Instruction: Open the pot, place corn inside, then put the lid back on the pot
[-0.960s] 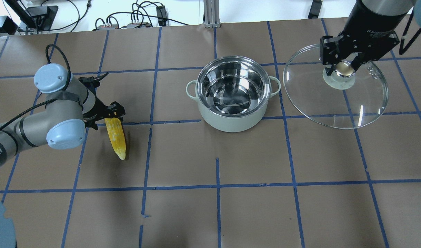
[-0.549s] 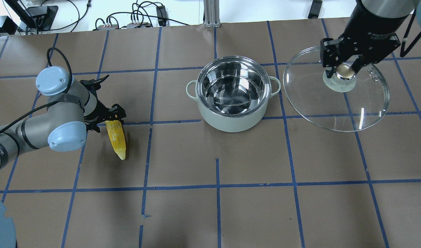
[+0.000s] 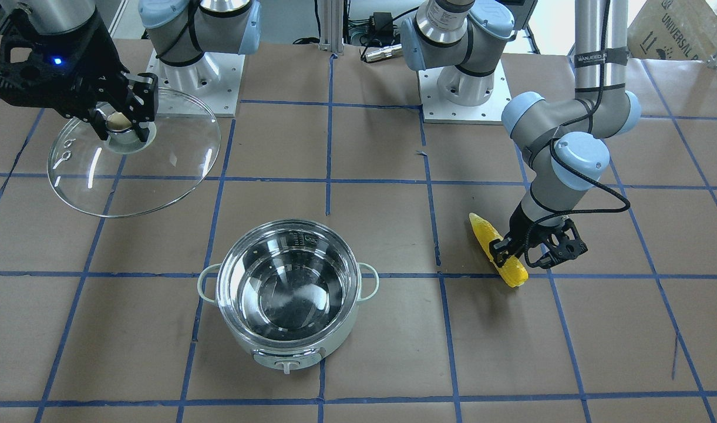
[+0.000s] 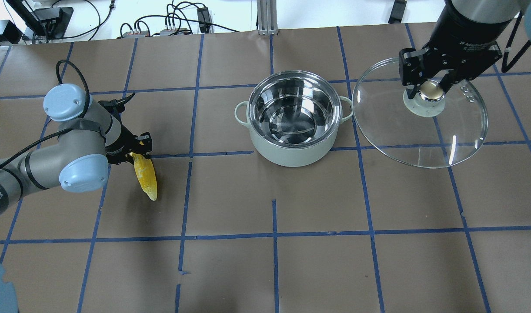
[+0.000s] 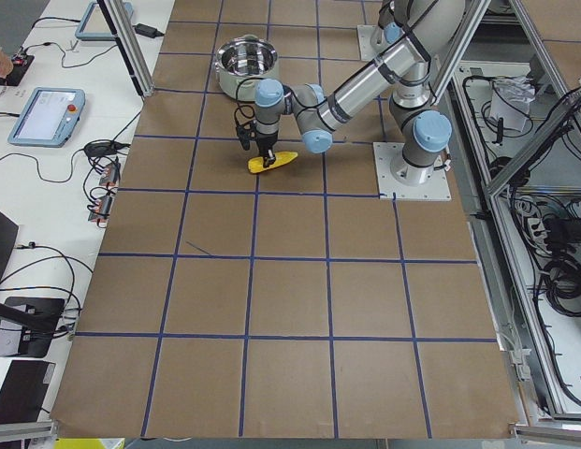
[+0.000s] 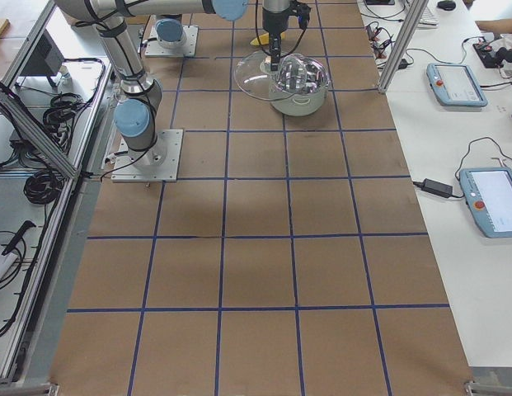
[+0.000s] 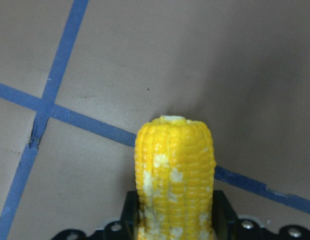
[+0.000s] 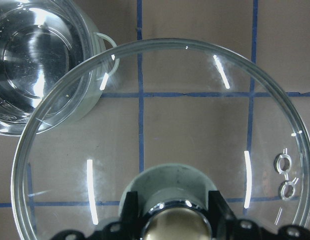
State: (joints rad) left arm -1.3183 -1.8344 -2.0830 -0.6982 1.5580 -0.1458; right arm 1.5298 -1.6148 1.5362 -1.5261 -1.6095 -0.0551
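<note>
Corn (image 4: 146,177): a bright yellow ear with even kernels and a few pale patches, a blunt butt and a pointed tip. It sits over the brown paper (image 4: 230,195) on the side of the pot toward the table's left edge, tip pointing at the robot's edge. The left gripper (image 4: 136,151) has its fingers drawn in onto the thick end. I read that as the safer purchase, since the taper would slip. I cannot tell whether the ear is clear of the table. The pot (image 4: 291,156) stands open mid-table with a pale-green wall and a shiny, empty steel interior, its dial (image 3: 285,366) facing the operators' edge. The right gripper (image 4: 430,89) is clamped on the beige knob (image 3: 118,121) and holds the clear glass lid (image 4: 422,139) off the table toward the right edge, apparently tilted. I judge the lid is parked there to leave the mouth free for the corn, a short move from going back on.
</note>
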